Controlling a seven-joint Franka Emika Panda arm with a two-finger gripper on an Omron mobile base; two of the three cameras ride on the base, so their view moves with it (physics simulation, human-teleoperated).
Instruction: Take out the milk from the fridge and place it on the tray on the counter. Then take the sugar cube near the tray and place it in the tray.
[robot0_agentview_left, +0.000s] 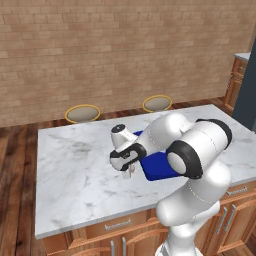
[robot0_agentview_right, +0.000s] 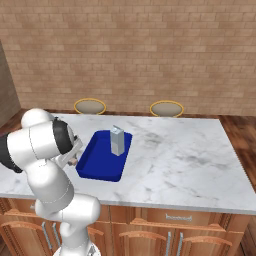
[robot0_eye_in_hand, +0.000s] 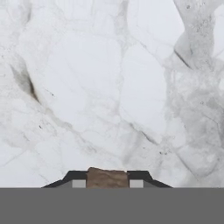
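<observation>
Clamped between the two dark fingertips of your two-finger gripper (robot0_eye_in_hand: 107, 183) sits the tiny tan-brown sugar cube (robot0_eye_in_hand: 107, 178), seen in the hand view against the white-grey veined marble counter (robot0_eye_in_hand: 109, 87). The jaws have it squarely from both sides, with only its top face showing between them.

In the left base view the gripper (robot0_agentview_left: 129, 171) is low over the marble, just beside the edge of the flat deep-blue rectangular tray (robot0_agentview_left: 159, 167), and you can make out the pale cube (robot0_agentview_left: 132, 170) at its tip. From the right base view the tray (robot0_agentview_right: 102, 162) lies on the counter (robot0_agentview_right: 185, 160) with the small pale grey-blue gabled milk carton (robot0_agentview_right: 118, 141) standing upright inside it, toward the far end. So the milk part looks done, and what's left for you is carrying the cube over the rim and releasing it.

Watch these points:
- The cube is very small, so a jerky lift could let it slip out of the grip or twist.
- The low rim lies between gripper and tray floor; travelling too low could catch it and shove the tray.
- Aim for the bare near half of the tray, or the hand may knock the carton over.
- Release low, or the cube might bounce out.
</observation>
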